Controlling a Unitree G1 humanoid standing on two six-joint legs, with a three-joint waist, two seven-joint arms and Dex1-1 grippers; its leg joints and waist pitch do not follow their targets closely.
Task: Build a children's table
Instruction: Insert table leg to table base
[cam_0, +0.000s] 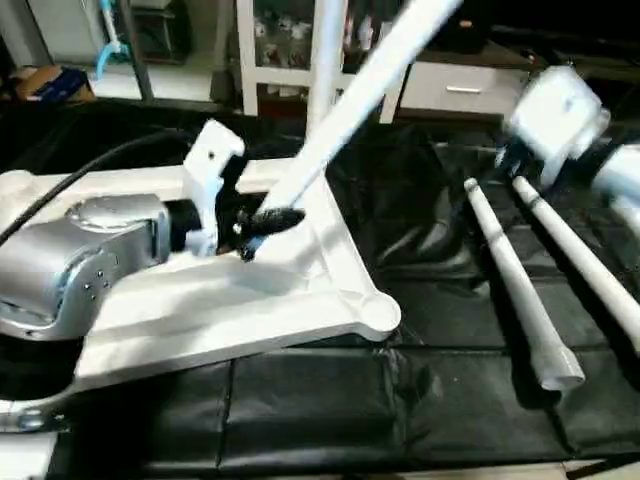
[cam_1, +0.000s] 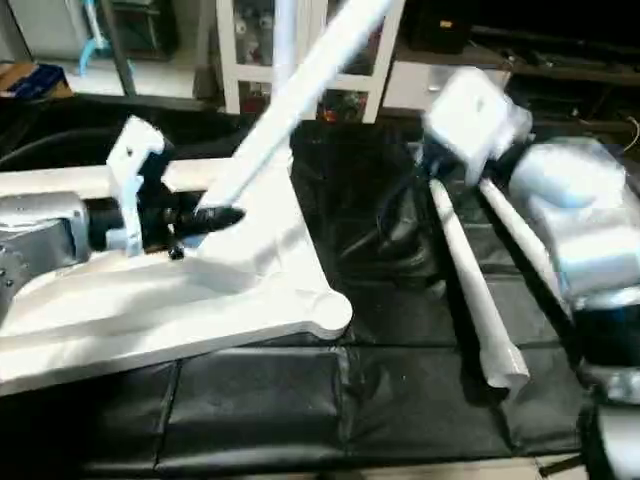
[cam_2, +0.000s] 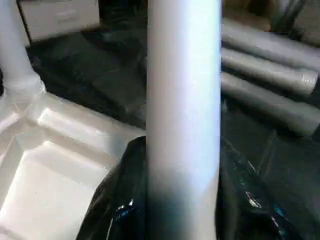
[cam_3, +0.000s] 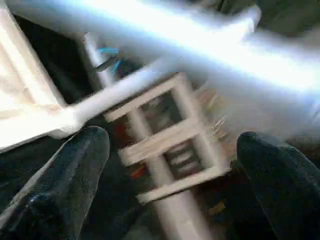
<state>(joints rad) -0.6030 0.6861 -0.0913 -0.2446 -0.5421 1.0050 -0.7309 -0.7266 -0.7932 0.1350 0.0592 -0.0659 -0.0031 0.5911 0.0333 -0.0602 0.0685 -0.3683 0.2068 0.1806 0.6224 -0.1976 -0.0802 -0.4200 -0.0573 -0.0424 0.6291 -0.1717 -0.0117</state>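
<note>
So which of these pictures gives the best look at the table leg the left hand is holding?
The left eye view: the held leg slants from the left hand upward over the table top and out of the picture at the top edge. The right eye view shows much the same. The left wrist view shows a close section of it; the right wrist view blurs it.

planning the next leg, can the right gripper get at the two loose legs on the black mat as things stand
Probably yes. The right gripper is open and holds nothing, and the two loose legs lie bare on the black mat on that arm's side. The tilted leg in the left gripper stands apart from them.
</note>
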